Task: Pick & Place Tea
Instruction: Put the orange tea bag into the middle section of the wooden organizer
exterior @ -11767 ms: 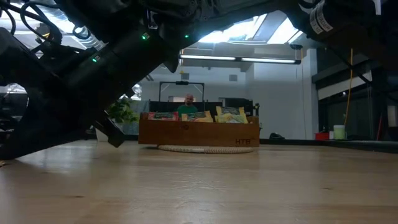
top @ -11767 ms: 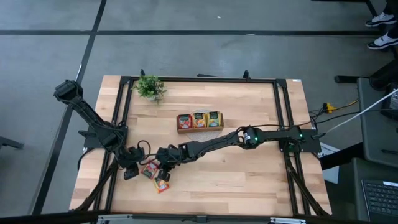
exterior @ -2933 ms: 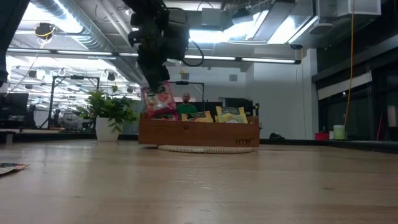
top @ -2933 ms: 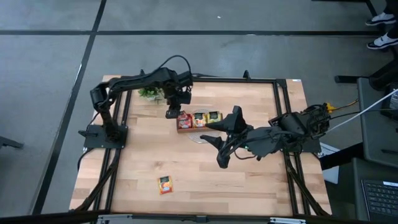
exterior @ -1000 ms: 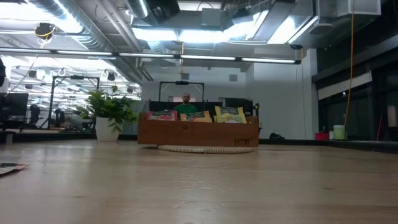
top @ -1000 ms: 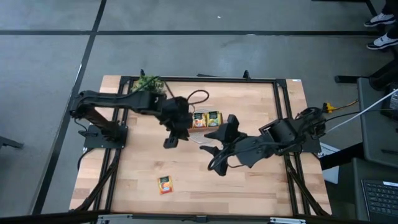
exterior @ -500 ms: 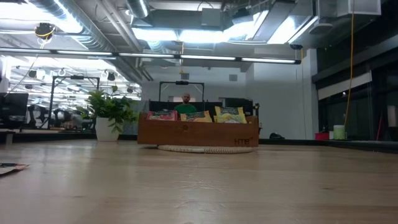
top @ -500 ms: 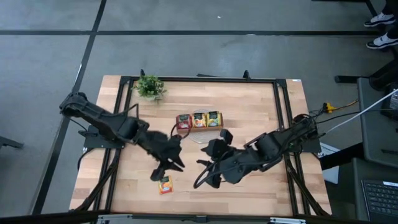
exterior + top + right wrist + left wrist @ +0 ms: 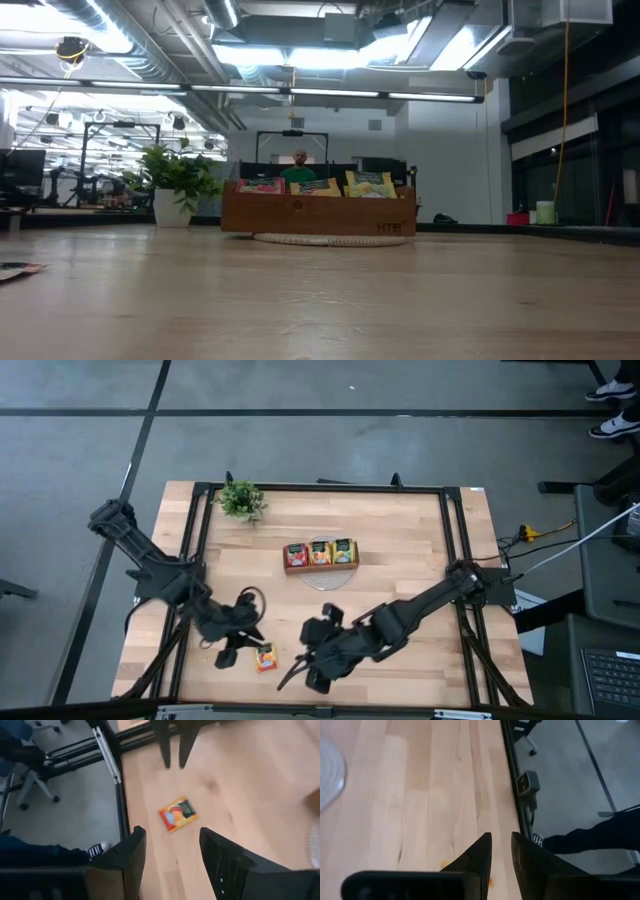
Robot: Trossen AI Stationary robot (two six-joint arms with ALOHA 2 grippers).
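Observation:
One orange tea sachet (image 9: 264,656) lies flat on the wooden table near its front left; the right wrist view shows the sachet (image 9: 178,813) whole, and the low view shows it (image 9: 20,268) at the picture's left edge. My left gripper (image 9: 226,657) hovers just left of it, open by a narrow gap (image 9: 500,837), only an orange sliver (image 9: 444,865) showing past its fingers. My right gripper (image 9: 300,678) stands half open (image 9: 170,834) to the sachet's right, pointing slantwise down at it. Neither touches it. More tea fills the wooden tray (image 9: 320,554).
The tray (image 9: 320,212) stands on a round mat (image 9: 322,576) at the table's middle back. A small potted plant (image 9: 240,500) is at the far left. Black frame rails (image 9: 190,540) run along the table's sides. A person sits behind the tray (image 9: 300,165).
My left gripper has swung from beside the tray toward the table's near left, ending beside the orange sachet. My right gripper has gone toward the near edge and left, toward the same sachet. The sachet has stayed put.

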